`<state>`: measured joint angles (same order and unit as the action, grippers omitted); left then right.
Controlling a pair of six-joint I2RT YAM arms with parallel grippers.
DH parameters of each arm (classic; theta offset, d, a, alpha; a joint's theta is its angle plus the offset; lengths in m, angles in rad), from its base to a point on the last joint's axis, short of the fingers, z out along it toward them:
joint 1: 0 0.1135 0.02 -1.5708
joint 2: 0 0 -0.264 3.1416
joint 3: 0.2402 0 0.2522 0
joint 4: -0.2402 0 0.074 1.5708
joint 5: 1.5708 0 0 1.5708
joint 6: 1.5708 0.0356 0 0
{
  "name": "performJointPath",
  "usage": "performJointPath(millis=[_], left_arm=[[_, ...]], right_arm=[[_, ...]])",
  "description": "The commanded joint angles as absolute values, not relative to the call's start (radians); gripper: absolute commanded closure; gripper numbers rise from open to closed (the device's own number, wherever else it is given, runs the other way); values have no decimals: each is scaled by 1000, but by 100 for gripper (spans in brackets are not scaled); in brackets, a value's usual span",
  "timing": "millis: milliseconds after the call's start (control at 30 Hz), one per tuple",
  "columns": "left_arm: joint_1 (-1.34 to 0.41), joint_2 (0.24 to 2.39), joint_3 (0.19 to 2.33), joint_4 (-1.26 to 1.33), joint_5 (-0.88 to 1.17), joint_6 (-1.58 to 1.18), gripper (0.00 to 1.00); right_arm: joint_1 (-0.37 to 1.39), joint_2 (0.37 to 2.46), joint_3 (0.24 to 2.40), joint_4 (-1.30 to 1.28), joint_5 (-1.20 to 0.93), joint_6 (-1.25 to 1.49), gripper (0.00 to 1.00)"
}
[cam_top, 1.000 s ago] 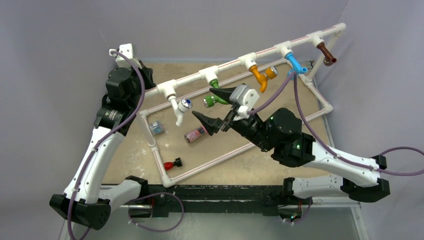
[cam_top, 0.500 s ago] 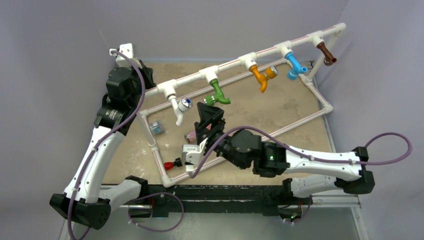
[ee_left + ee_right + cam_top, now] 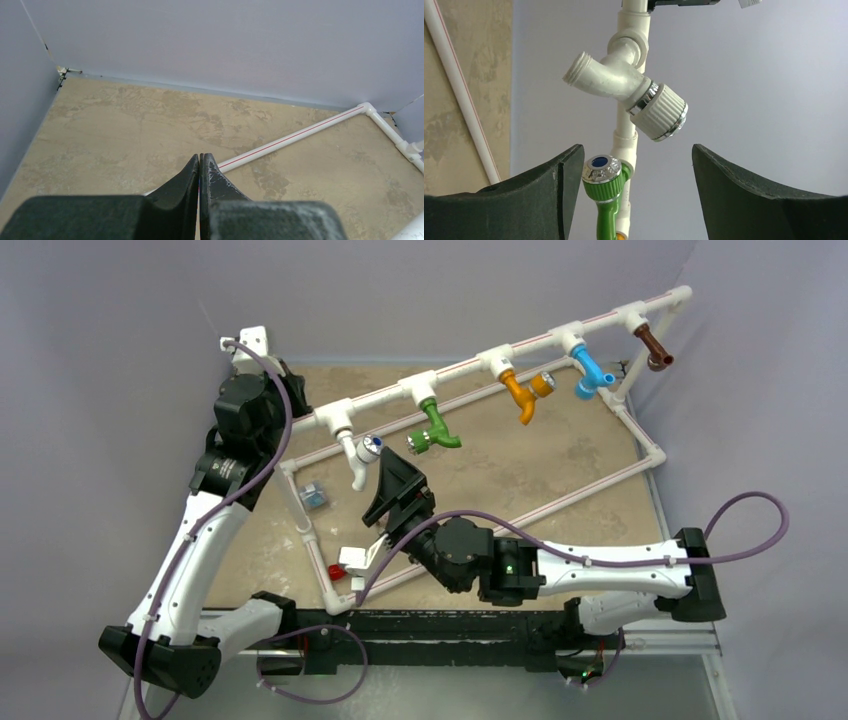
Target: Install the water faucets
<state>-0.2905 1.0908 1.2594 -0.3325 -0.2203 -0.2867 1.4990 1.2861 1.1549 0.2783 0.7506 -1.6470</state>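
Having swung over, right gripper (image 3: 636, 150) is gaping just below white faucet (image 3: 358, 455); left gripper (image 3: 200, 157) is sitting clenched, empty, well left of it.

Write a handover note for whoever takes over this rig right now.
Left gripper: shut, empty, parked back left.
Right gripper: open, empty, facing the white faucet.
On the pipe frame top rail: white faucet, green faucet, orange faucet, blue faucet, brown faucet.
Done: all five look mounted.
Left: maybe tighten the white one; tightness cannot be judged.
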Motion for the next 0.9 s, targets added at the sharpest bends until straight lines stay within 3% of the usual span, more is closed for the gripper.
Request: performJointPath(millis=[0,267,867], left_arm=[[-339,1152,1202,-598,-156,-212,100],[-341,1154,1209,-601,-155,-212,100],[-345,1115,1190,-598,-146,-210,100]], right_arm=[[1517,1310,1243,343,795,-1751,20],[1561,1387,1350,332,782,-1782,20],[1504,1442,1331,226,780,-1695,18]])
